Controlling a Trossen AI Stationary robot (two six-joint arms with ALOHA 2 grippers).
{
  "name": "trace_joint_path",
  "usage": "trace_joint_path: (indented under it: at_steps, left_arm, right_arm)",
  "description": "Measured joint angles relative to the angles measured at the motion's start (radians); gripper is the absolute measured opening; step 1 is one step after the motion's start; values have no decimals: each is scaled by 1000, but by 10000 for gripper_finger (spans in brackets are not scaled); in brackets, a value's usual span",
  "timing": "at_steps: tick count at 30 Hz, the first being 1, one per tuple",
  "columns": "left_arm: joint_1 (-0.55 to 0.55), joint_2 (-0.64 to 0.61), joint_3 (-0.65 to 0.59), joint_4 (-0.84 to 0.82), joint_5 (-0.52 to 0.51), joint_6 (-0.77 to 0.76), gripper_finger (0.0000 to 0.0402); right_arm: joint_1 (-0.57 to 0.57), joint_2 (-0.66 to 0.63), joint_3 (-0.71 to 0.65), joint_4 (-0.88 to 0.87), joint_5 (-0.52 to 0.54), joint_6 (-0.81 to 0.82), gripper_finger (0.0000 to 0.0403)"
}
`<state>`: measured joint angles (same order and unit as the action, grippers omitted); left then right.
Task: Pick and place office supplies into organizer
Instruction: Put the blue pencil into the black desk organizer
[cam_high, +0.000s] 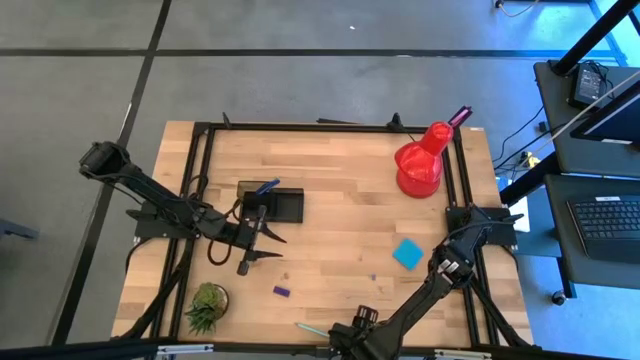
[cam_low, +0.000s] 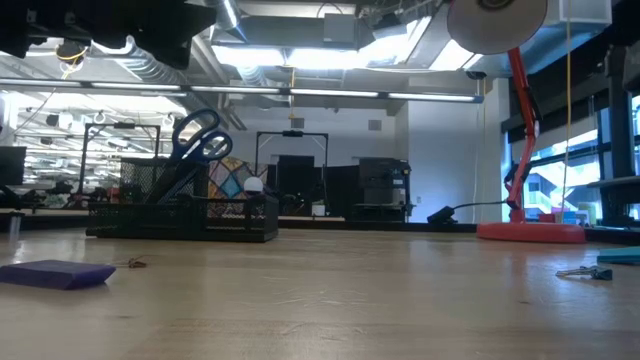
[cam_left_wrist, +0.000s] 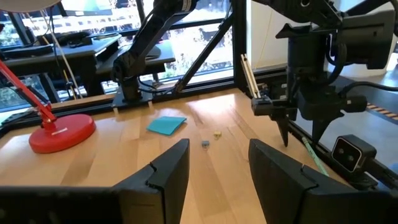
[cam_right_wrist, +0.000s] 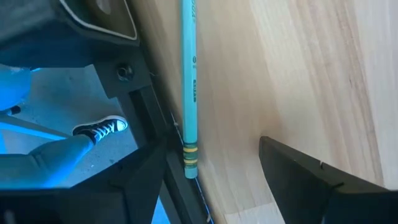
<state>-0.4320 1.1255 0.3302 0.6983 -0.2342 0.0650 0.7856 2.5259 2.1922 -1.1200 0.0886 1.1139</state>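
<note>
Right wrist view: wide-spread right gripper (cam_right_wrist: 214, 171) over teal pencil (cam_right_wrist: 189, 87), tip cut off.

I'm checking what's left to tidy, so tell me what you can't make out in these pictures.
- Organizer contents: the high view is too small, and in the low view its mesh wall hides all but the scissors.
- Pencil: its tip is cut off by the right wrist view's edge.
- Two tiny bits on the table: too small to identify.

open lab: exposed ceiling ducts (cam_low: 150, 65), equipment racks (cam_low: 380, 185).
</note>
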Motion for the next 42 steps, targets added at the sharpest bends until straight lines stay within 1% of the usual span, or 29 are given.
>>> trace_joint_path:
  at_steps: [14, 18, 25, 30, 33, 37, 42]
  left_arm:
    - [0, 0, 0, 0, 0, 0, 159]
    - [0, 0, 0, 0, 0, 0, 159]
    - [0, 0, 0, 0, 0, 0, 159]
    - [0, 0, 0, 0, 0, 0, 159]
    - [0, 0, 0, 0, 0, 0, 159]
    - [0, 0, 0, 0, 0, -1, 159]
    - [0, 0, 0, 0, 0, -3, 159]
  right_arm:
    - [6, 4, 7, -23, -1, 31, 258]
    - [6, 5, 7, -46, -4, 64, 244]
    - [7, 5, 5, -87, -11, 59, 203]
    - [7, 5, -2, -95, 5, 56, 181]
    - [8, 5, -3, -92, 38, 23, 173]
    - [6, 5, -3, -94, 37, -46, 171]
    - [3, 5, -2, -105, 28, -43, 171]
